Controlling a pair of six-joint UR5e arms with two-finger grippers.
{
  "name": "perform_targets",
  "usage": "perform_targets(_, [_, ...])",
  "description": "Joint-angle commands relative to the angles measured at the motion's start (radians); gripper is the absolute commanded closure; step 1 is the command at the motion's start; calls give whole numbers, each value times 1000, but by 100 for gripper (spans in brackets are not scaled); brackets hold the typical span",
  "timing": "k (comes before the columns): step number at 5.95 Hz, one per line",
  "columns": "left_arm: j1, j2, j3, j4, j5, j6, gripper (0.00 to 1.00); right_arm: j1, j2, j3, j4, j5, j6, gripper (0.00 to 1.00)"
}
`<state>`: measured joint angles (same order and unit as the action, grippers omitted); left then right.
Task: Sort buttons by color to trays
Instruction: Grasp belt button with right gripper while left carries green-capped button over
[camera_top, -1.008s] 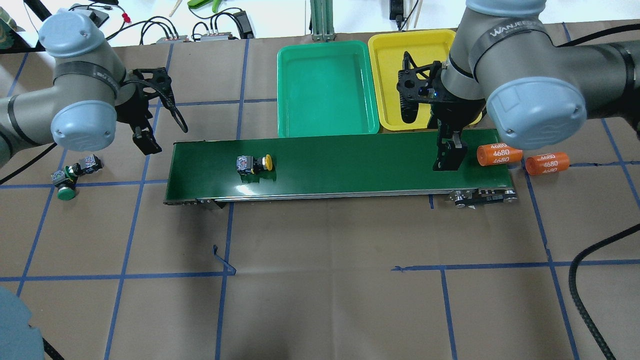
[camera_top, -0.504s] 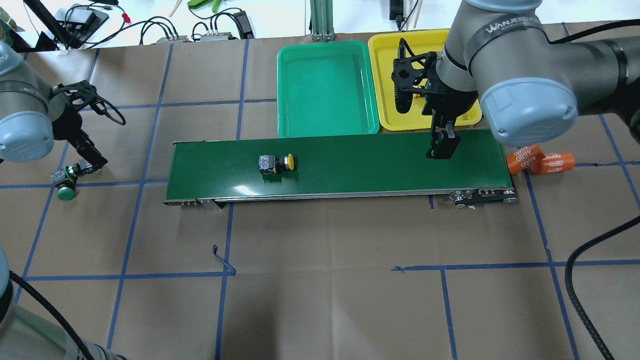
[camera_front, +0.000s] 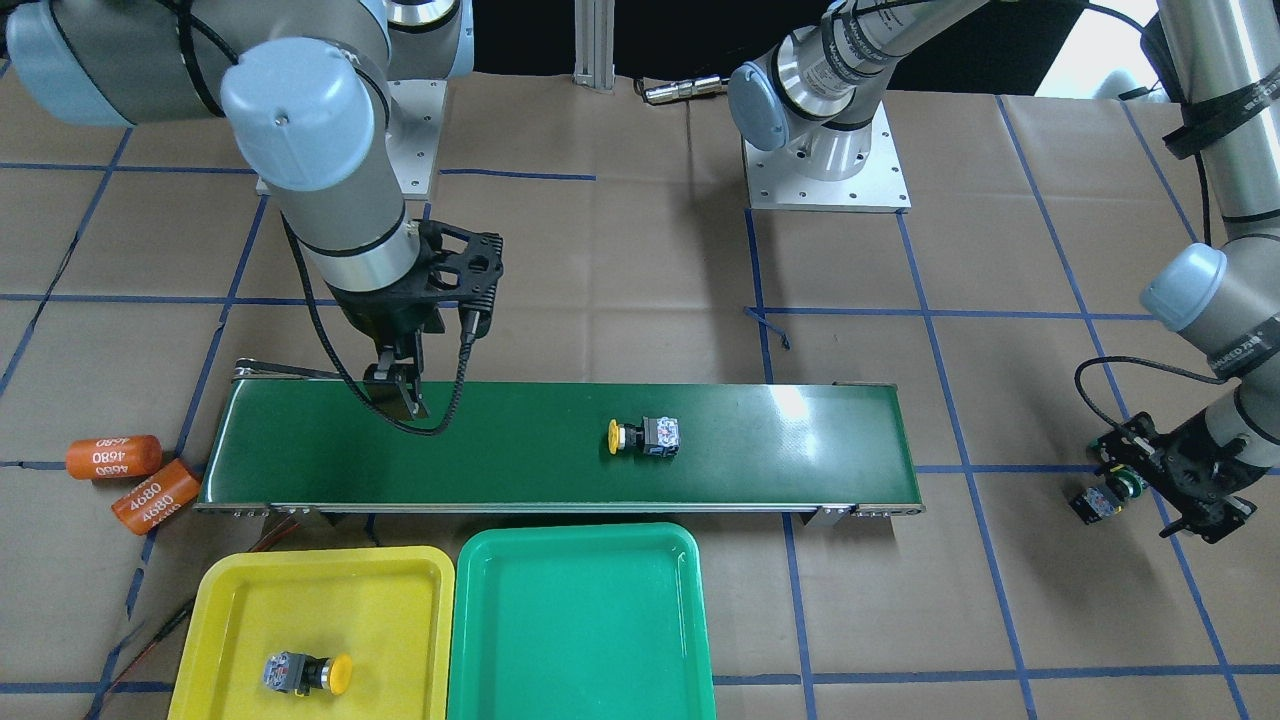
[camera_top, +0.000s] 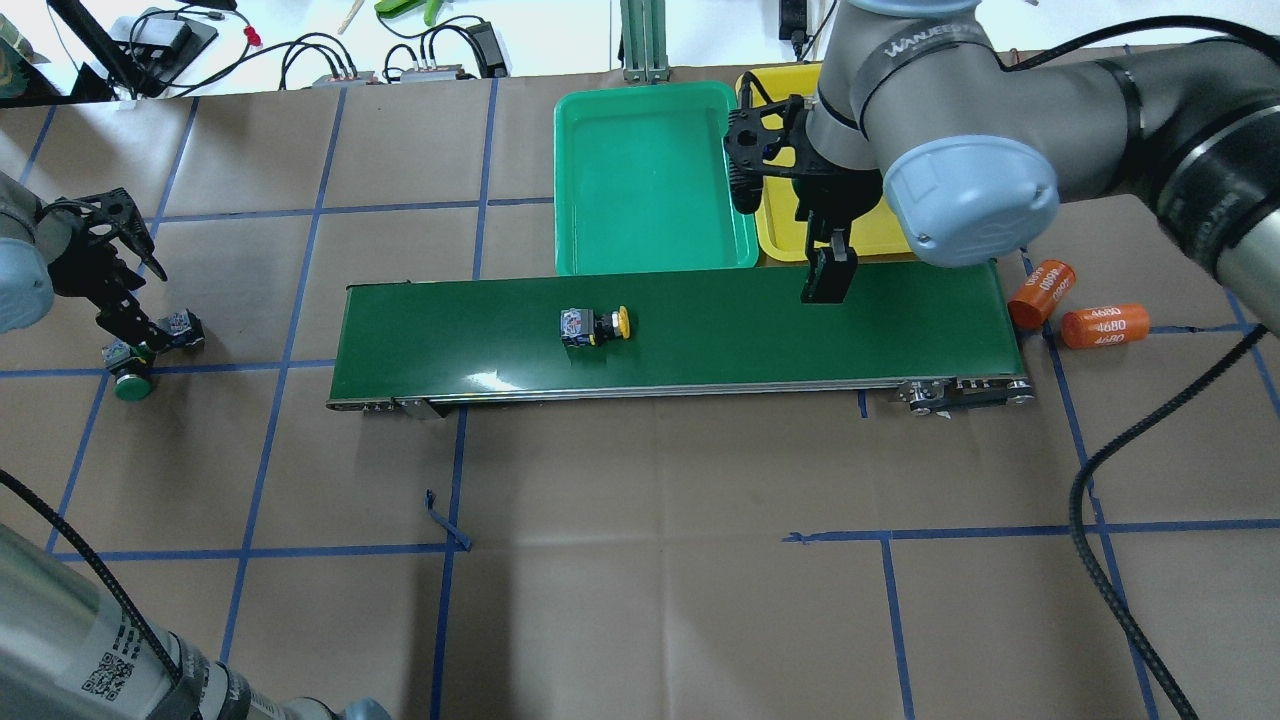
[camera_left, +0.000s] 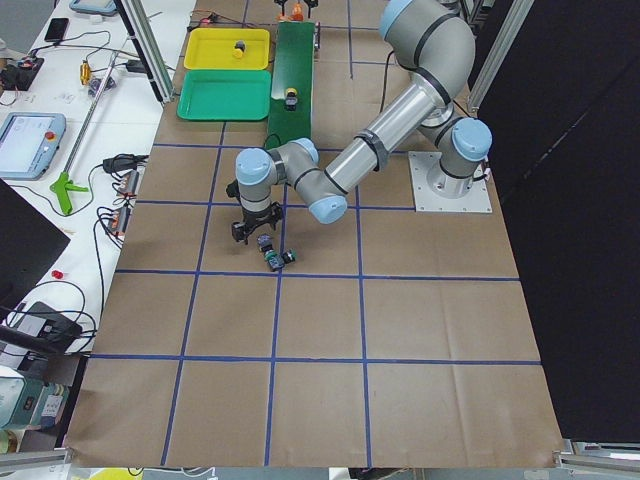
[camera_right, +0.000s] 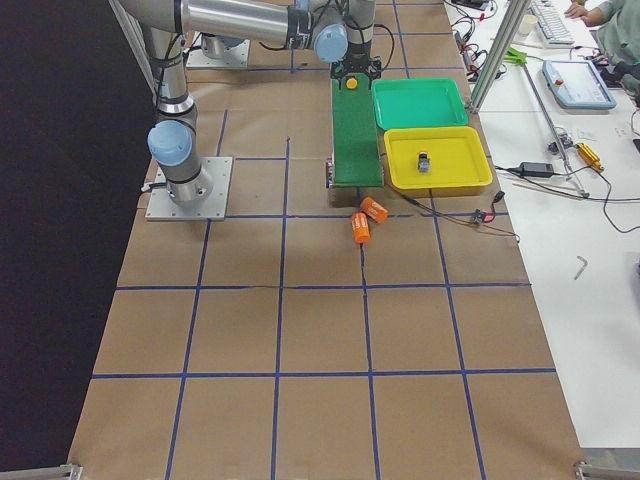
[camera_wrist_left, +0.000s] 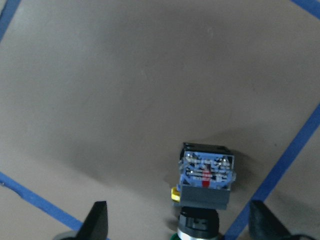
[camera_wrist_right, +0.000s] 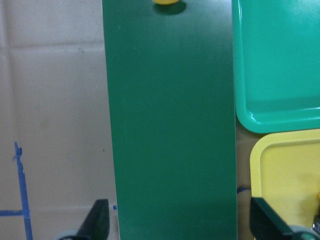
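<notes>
A yellow-capped button (camera_top: 595, 326) lies on its side on the conveyor belt (camera_top: 700, 340), also in the front view (camera_front: 645, 437). Another yellow button (camera_front: 305, 673) lies in the yellow tray (camera_front: 300, 600). The green tray (camera_top: 650, 170) is empty. A green-capped button (camera_top: 128, 380) and a second button (camera_top: 181, 327) lie on the paper at far left. My left gripper (camera_top: 130, 330) is open, low over them; the wrist view shows a blue-grey base (camera_wrist_left: 206, 175) between its fingers (camera_wrist_left: 97, 222). My right gripper (camera_top: 825, 278) is open and empty above the belt.
Two orange cylinders marked 4680 (camera_top: 1040, 280) (camera_top: 1100, 325) lie on the paper off the belt's right end. The trays sit side by side just beyond the belt. Cables and tools lie along the far table edge.
The yellow button rode right along the belt. My right gripper moved left above the belt. My left gripper swung left and down to the two buttons. One orange cylinder went off the belt's end.
</notes>
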<state>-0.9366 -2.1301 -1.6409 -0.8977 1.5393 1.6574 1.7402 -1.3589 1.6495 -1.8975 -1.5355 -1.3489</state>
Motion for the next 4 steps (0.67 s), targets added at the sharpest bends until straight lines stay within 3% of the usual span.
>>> perform_targets(1, [9,-28,-13,-3,-33,58,2,92,87,-5,-69,1,106,0])
perform_targets(2, [9,-28,-32,-1,-33,61,6,138,118,-5,-106,35,175,0])
perform_targets(4, [-1,-19,-33,2,-31,73,61,173,182,-4,-179,44,209,0])
